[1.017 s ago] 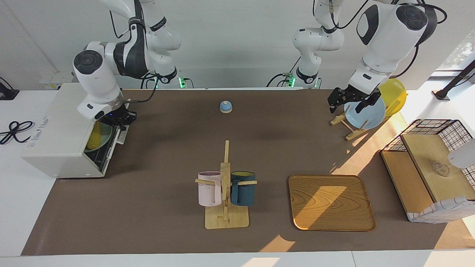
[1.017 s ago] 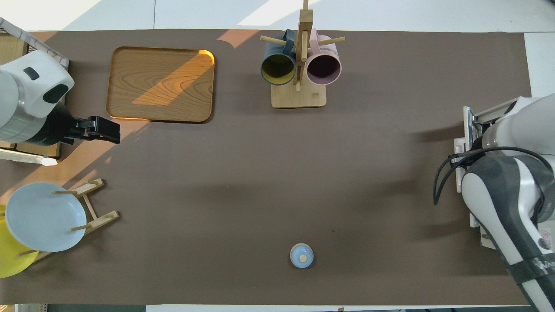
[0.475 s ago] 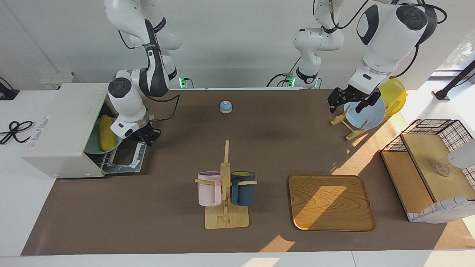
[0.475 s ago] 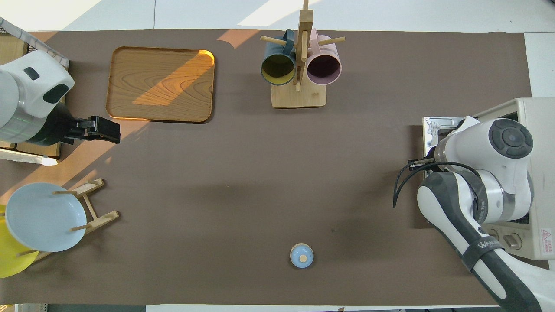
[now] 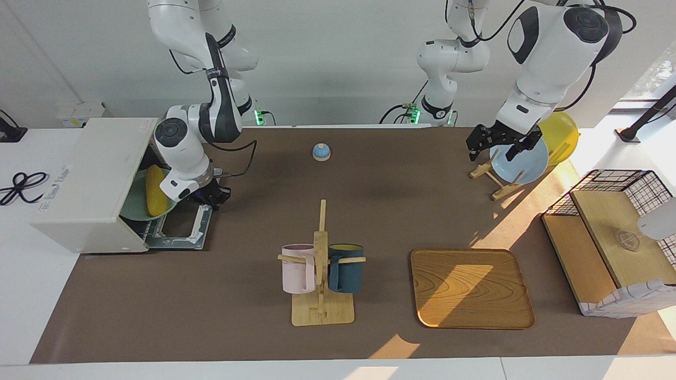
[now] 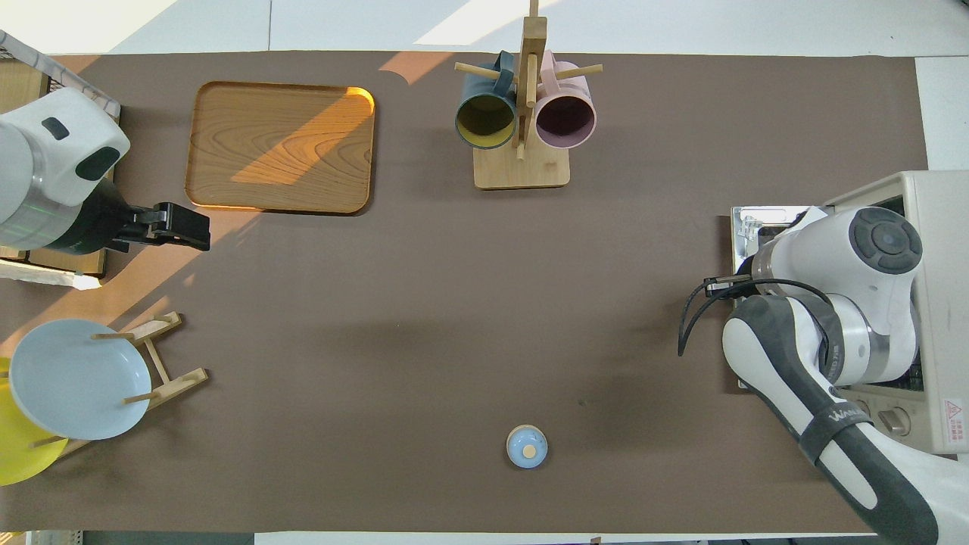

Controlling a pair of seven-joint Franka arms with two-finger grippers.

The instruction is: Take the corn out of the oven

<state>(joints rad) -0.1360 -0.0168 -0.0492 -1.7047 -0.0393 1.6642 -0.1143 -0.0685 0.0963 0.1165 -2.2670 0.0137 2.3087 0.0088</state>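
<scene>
The white oven (image 5: 90, 184) stands at the right arm's end of the table. Its door (image 5: 179, 228) lies dropped open, nearly flat. The yellow corn (image 5: 154, 198) lies on a green plate (image 5: 134, 203) inside the oven, in the facing view. My right gripper (image 5: 208, 199) is at the door's outer edge, shut on the handle. In the overhead view the right arm hides the corn; the oven (image 6: 942, 227) and the door (image 6: 749, 223) show. My left gripper (image 5: 494, 150) waits open and empty over the plate rack; it also shows in the overhead view (image 6: 200, 231).
A mug rack (image 5: 321, 264) with a pink and a dark blue mug stands mid-table. A wooden tray (image 5: 470, 287) lies beside it. A small blue bell (image 5: 321, 152) sits near the robots. A blue plate (image 5: 520, 161), a yellow plate (image 5: 560, 134) and a wire basket (image 5: 618, 182) are at the left arm's end.
My right gripper has moved down and out from the oven, and the door has swung from nearly closed to flat open. The corn now shows. The left arm has not moved.
</scene>
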